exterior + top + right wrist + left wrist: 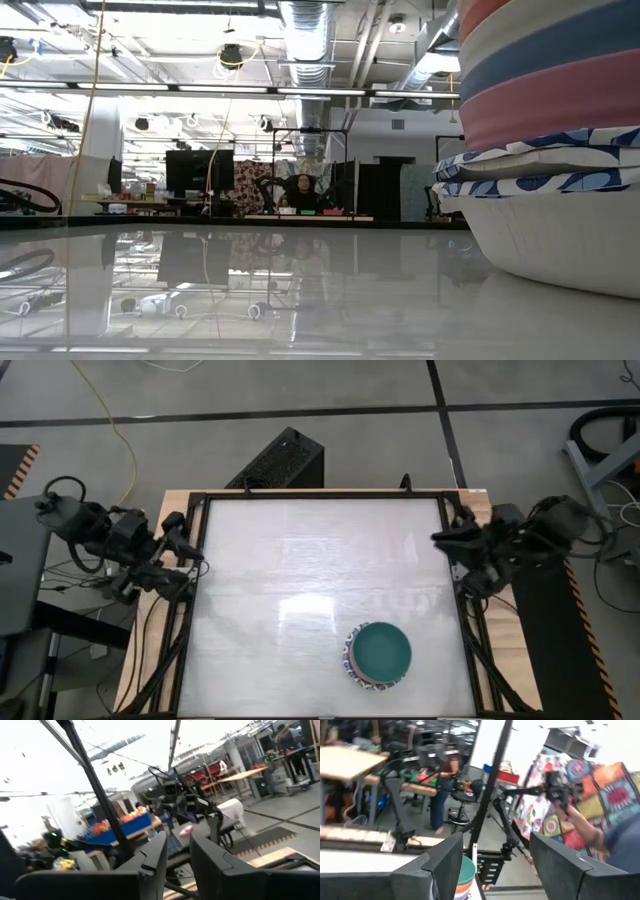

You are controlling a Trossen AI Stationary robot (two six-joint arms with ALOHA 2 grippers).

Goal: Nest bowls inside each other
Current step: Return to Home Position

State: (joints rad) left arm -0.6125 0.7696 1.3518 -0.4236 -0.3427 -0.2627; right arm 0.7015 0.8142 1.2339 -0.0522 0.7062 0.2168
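The bowls (378, 655) stand as one nested stack on the white table, toward the near right, with a teal-green bowl on top. The low view shows the stack (545, 150) close up: orange, cream, blue and pink walls above blue-patterned white rims, and a white bowl at the bottom resting on the table. My left gripper (192, 552) hangs open at the table's left edge, raised and pointing across the table. Its wrist view shows the stack (466, 876) far off between its fingers (445, 865). My right gripper (450, 555) hangs at the right edge, with a narrow gap and nothing between its fingers (156, 855).
A black frame (200, 510) runs round the table top. A dark box (285, 460) lies on the floor beyond the far edge. A person sits far behind the table (302, 192), and a person's arm (590, 832) shows beyond the table.
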